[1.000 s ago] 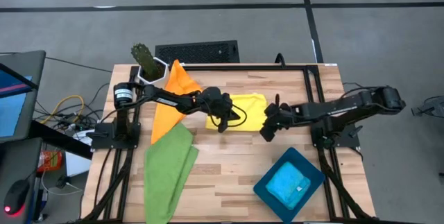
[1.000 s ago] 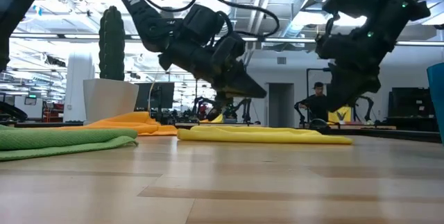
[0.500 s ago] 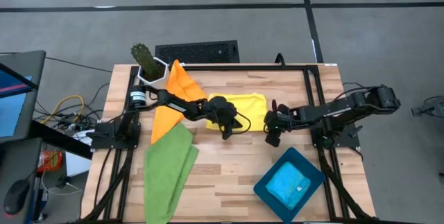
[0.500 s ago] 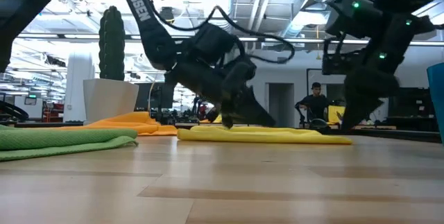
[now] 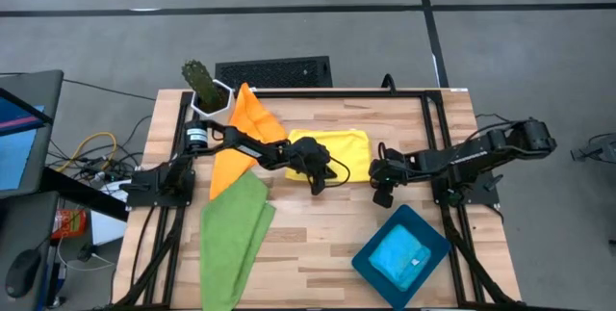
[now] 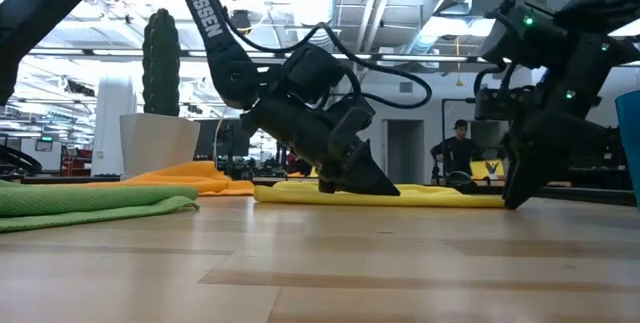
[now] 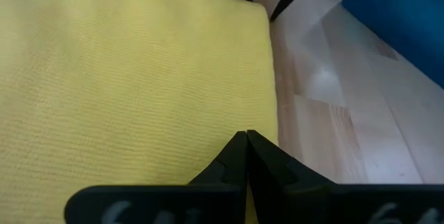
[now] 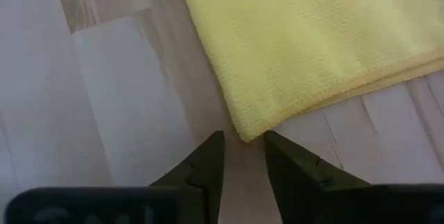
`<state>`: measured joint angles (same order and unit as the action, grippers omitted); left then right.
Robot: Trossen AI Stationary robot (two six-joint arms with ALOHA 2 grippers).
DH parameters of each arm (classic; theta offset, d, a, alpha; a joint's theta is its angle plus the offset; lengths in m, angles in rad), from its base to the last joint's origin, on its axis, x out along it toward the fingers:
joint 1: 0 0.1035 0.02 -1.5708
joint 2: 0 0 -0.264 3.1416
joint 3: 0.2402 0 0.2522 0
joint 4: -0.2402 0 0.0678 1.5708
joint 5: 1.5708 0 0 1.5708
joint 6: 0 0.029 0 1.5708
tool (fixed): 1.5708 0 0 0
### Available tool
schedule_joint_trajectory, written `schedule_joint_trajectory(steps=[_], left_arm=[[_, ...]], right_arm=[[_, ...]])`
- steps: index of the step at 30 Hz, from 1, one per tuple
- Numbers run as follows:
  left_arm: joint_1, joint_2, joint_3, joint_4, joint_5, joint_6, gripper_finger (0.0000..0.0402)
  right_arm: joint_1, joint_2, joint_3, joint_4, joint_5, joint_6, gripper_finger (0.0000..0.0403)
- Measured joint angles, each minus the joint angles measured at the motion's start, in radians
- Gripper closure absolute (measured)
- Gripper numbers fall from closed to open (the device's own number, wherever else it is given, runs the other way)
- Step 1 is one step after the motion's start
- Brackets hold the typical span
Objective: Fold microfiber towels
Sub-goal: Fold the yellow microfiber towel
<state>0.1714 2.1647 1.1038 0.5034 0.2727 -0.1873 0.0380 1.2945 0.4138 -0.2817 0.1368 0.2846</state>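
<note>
Yellow towel flat on the counter, both hands at its near edge.

The yellow towel (image 5: 334, 155) lies folded flat in the middle of the wooden counter (image 5: 318, 234), toward its far edge. The left hand (image 5: 318, 178) is down on the towel's near edge, its fingers (image 7: 244, 161) pressed together with nothing between them, tips resting on the cloth. The right hand (image 5: 382, 194) is low at the towel's right near corner, fingers (image 8: 208, 161) slightly apart with the corner tip just between them, not clamped. The orange towel (image 5: 241, 133) lies to the left, running toward the far left corner beside a potted cactus (image 5: 202, 85). The green towel (image 5: 233, 234) lies at the near left. The light blue towel (image 5: 399, 256) sits folded in the dark teal tray (image 5: 368, 261) at the near right.
</note>
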Motion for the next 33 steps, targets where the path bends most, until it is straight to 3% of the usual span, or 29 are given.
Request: schedule_joint_trajectory(steps=[6, 11, 17, 25, 30, 33], left_arm=[[-0.005, 0.000, 0.000, -0.006, -0.001, 0.006, 0.0401], [-0.005, -0.002, 0.000, -0.020, 0.015, 0.015, 0.0401], [-0.006, -0.002, 0.000, -0.020, 0.022, 0.024, 0.0401], [-0.006, -0.002, -0.001, -0.023, 0.027, 0.033, 0.0401], [-0.007, -0.002, -0.001, -0.025, 0.027, 0.035, 0.0401], [-0.007, -0.002, -0.001, -0.026, 0.028, 0.035, 0.0401]], right_arm=[[0.000, 0.002, 0.027, -0.031, -0.005, -0.011, 0.0326], [0.000, -0.048, 0.121, -0.166, -0.008, -0.030, 0.0328], [0.002, -0.074, 0.137, -0.051, -0.012, -0.146, 0.0298], [-0.010, 0.082, 0.131, -0.017, -0.015, -0.278, 0.0228], [-0.014, 0.166, 0.137, -0.015, -0.035, -0.293, 0.0218], [-0.015, 0.179, 0.140, -0.020, -0.028, -0.285, 0.0232]])
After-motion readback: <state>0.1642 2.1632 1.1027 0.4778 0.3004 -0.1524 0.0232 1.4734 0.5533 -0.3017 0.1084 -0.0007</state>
